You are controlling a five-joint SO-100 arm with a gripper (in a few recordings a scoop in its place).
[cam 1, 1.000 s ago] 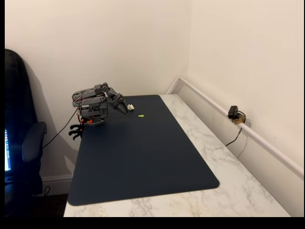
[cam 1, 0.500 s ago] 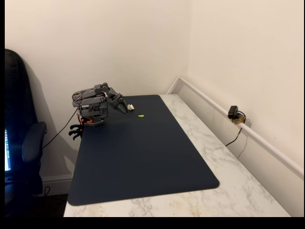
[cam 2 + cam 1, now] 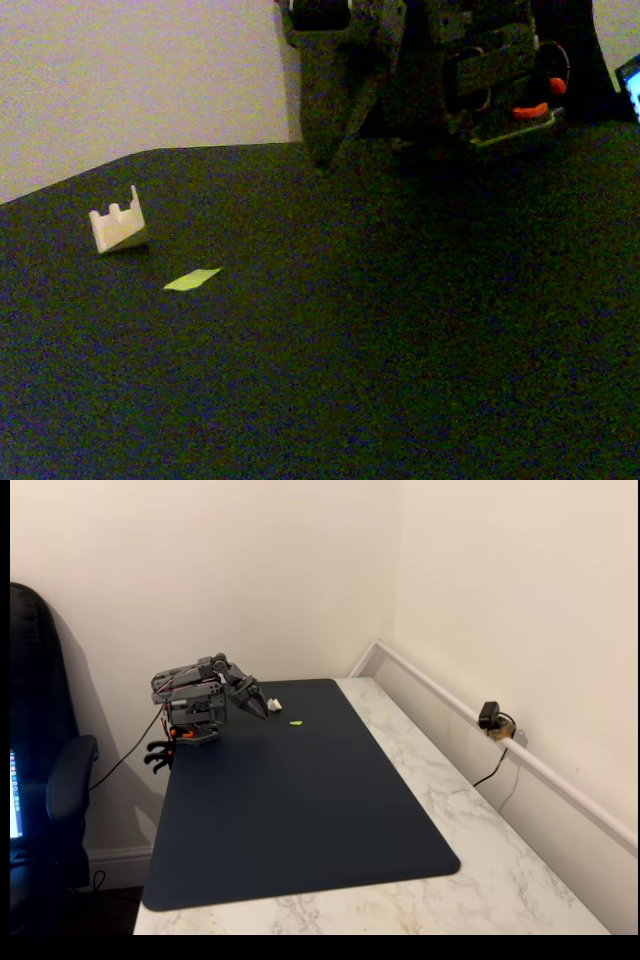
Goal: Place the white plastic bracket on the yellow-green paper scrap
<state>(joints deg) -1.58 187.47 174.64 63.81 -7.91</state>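
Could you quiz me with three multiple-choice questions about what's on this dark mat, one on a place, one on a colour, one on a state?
1. Where does the white plastic bracket lie?
A. on the paper scrap
B. on the dark mat, apart from the scrap
C. on the marble table top

2. What colour is the paper scrap?
A. red
B. blue
C. yellow-green

3. Is the end effector holding the bracket?
A. no, the bracket sits free
B. yes, lifted
C. yes, pressed down

Answers: B, a strip of mat shows between them; C, a bright yellow-green sliver; A, the bracket stands alone, away from the tip.
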